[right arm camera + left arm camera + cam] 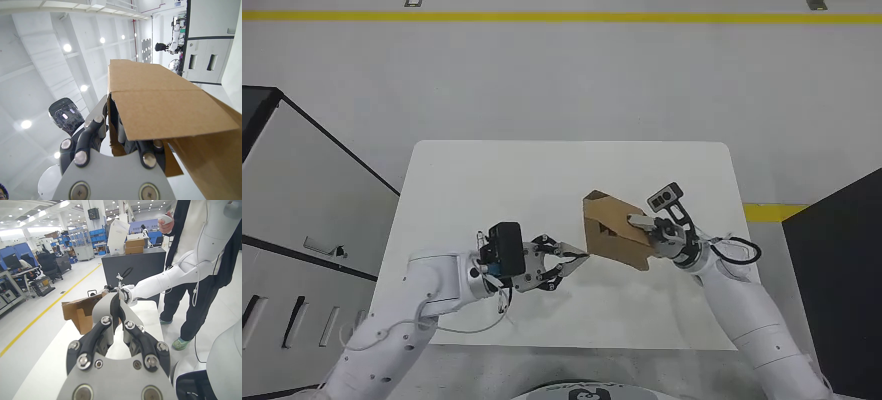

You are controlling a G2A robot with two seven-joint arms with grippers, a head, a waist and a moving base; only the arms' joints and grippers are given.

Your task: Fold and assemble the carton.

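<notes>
The right pincer (pixel 644 226) pinches one wall of the carton (pixel 610 230) and holds it tilted above the bench (pixel 492 180). The left pincer (pixel 582 259), pressed together and empty, lies just beside the carton's opposite side. Its tips point at the carton's open, flapped face. This free arm looks best placed to push the flaps in.

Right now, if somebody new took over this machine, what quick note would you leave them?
Right gripper: shut on a wall of the brown cardboard carton, holding it tilted over the white table.
Left gripper: shut, apparently empty, tips close by the carton's near side; contact unclear.
Done: carton opened into a rough box shape.
Left: loose flaps stick out; fold them in and close the carton.
</notes>
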